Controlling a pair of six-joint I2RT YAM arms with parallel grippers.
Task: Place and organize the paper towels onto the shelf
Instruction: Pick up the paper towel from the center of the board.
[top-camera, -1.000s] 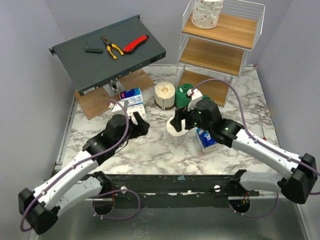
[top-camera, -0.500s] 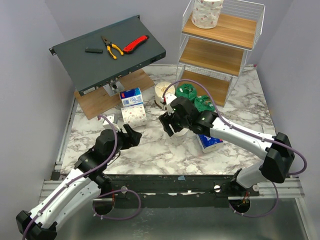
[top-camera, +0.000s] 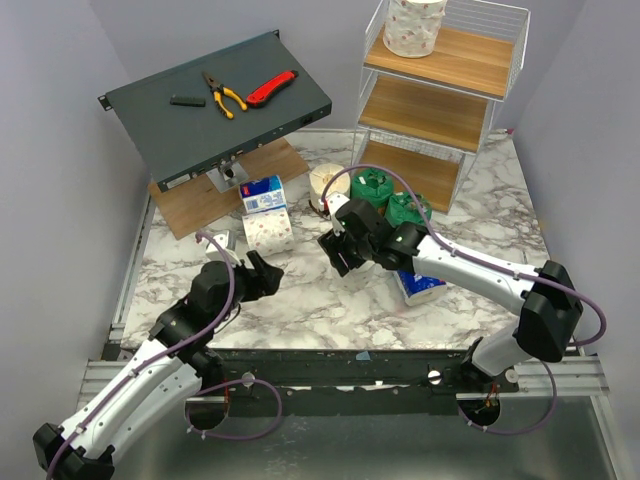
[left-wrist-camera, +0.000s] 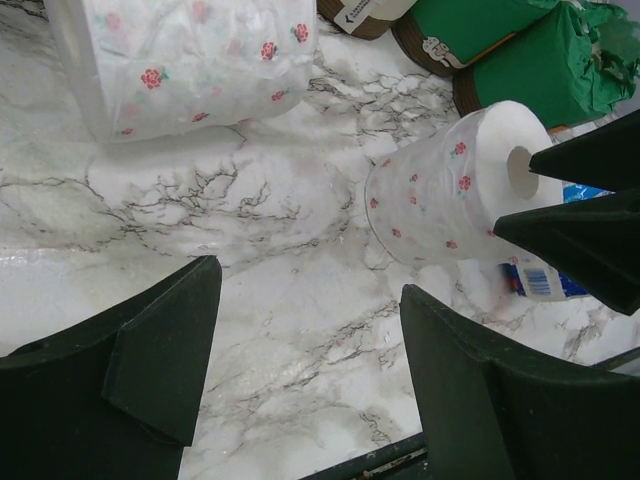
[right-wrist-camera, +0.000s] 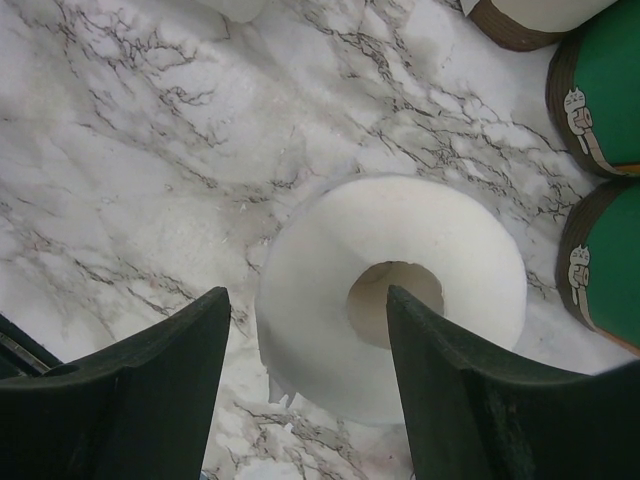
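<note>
A white pink-print roll (right-wrist-camera: 395, 300) stands upright on the marble table. My right gripper (top-camera: 342, 252) hovers over it, open, with one finger over the roll's core hole and the other outside its edge, not touching it (right-wrist-camera: 305, 300). The roll also shows in the left wrist view (left-wrist-camera: 440, 195). My left gripper (top-camera: 262, 272) is open and empty above bare marble (left-wrist-camera: 310, 340). A second pink-print roll (top-camera: 268, 230) lies by a blue-and-white pack (top-camera: 263, 195). A third (top-camera: 412, 25) stands on the top tier of the shelf (top-camera: 440, 110). A cream roll (top-camera: 325, 185) and two green rolls (top-camera: 374, 185) (top-camera: 408, 208) stand in front of the shelf.
Another blue-and-white pack (top-camera: 418, 283) lies under my right arm. A slanted dark grey box (top-camera: 215, 105) with pliers and a red knife stands at the back left, on a flat wooden board (top-camera: 200, 195).
My left gripper has drawn back toward the near edge. My right gripper has shifted left over the upright roll.
</note>
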